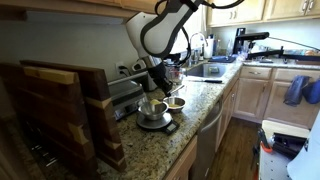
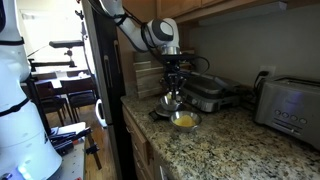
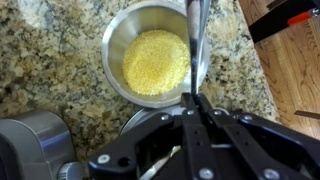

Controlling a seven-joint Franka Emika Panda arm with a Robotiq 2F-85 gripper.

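Jaws: closed, gripping a slim metal utensil (image 3: pixel 197 40) by its shaft. In the wrist view the shaft runs from the jaws toward twelve o'clock, crosses the right rim of a steel bowl (image 3: pixel 115 35) and leaves the frame. Its working end is not visible, so the type of utensil cannot be confirmed.

Steel bowl: stands on the granite worktop (image 3: pixel 50 70) at about eleven o'clock from the jaws. It is upright and holds a bed of yellow meal (image 3: pixel 155 62) well below the rim.

Second steel bowl (image 1: pixel 152 107): directly beneath the jaws, just beside the bowl, seated on a small kitchen scale (image 1: pixel 156 123).

Outward: a countertop grill (image 2: pixel 215 95) stands behind the second bowl, with a toaster (image 2: pixel 290 100) further along the worktop. Wooden cutting boards (image 1: pixel 60 110) lean at the near end in an exterior view.

Handling assessment: the utensil appears light, stiff and smooth. A thin polished shaft is liable to swivel between flat pads, so the hold is best taken squarely across the shaft, well back from the working end. The meal is loose and will scatter if tipped or jolted. The bowl looks thin-walled and light and is likely to slide on the polished stone if nudged.
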